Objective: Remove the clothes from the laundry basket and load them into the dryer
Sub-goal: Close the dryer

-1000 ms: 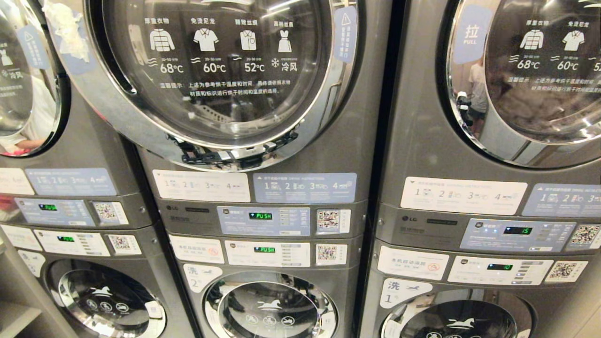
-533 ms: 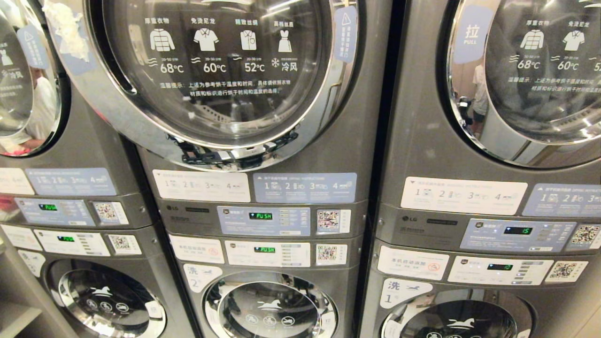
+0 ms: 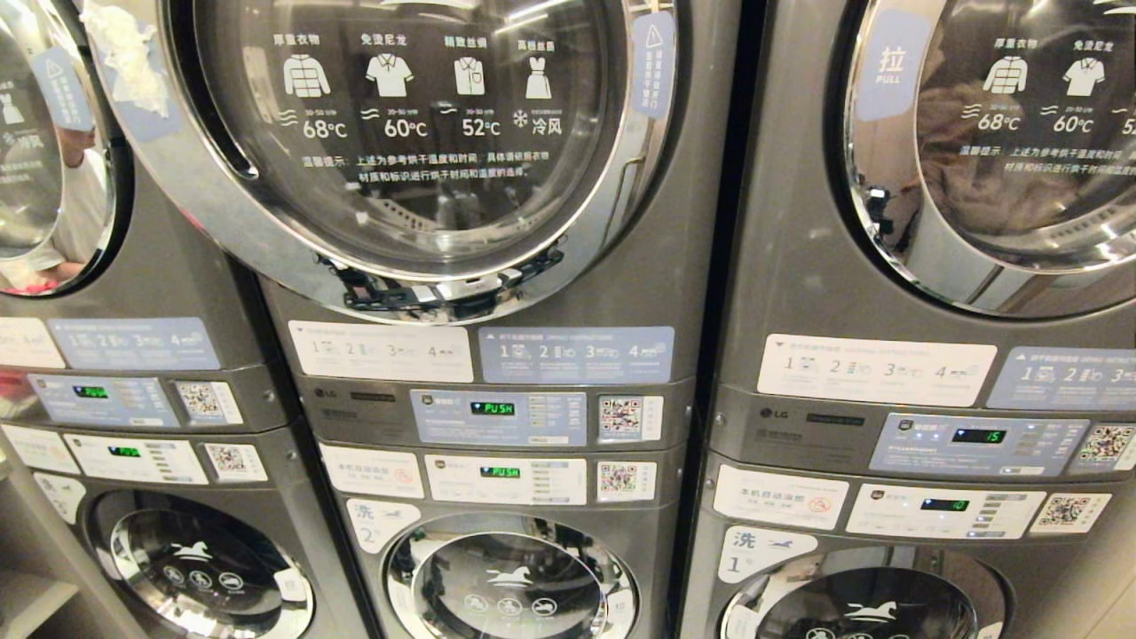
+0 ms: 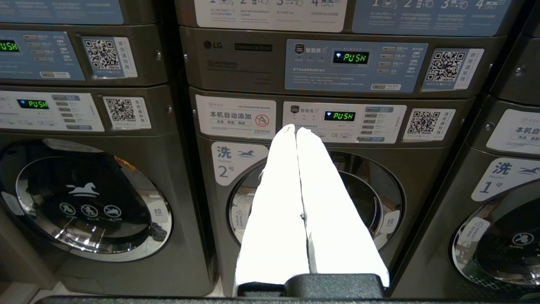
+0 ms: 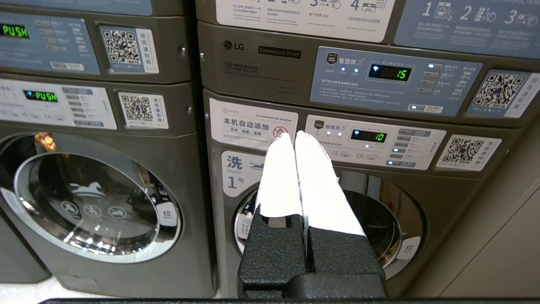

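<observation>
Dryer top cut off, left gripper, right gripper closed, seemingly empty.

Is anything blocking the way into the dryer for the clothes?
Yes. The middle dryer's round glass door covers its opening, though it looks slightly ajar. No basket shows, and the only clothes showing are in the right dryer. Both the left gripper and right gripper are shut and empty.

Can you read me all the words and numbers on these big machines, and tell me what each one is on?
"68°C", "60°C", "52°C": middle dryer door.
"PULL": blue tag on right dryer door.
"PUSH": middle dryer display and the washer display below.
"LG", "Commercial Dryer": right dryer panel.
"15": right dryer display.
"10": right washer display.
"2", "1": washer labels.
Fine print: too small.
</observation>
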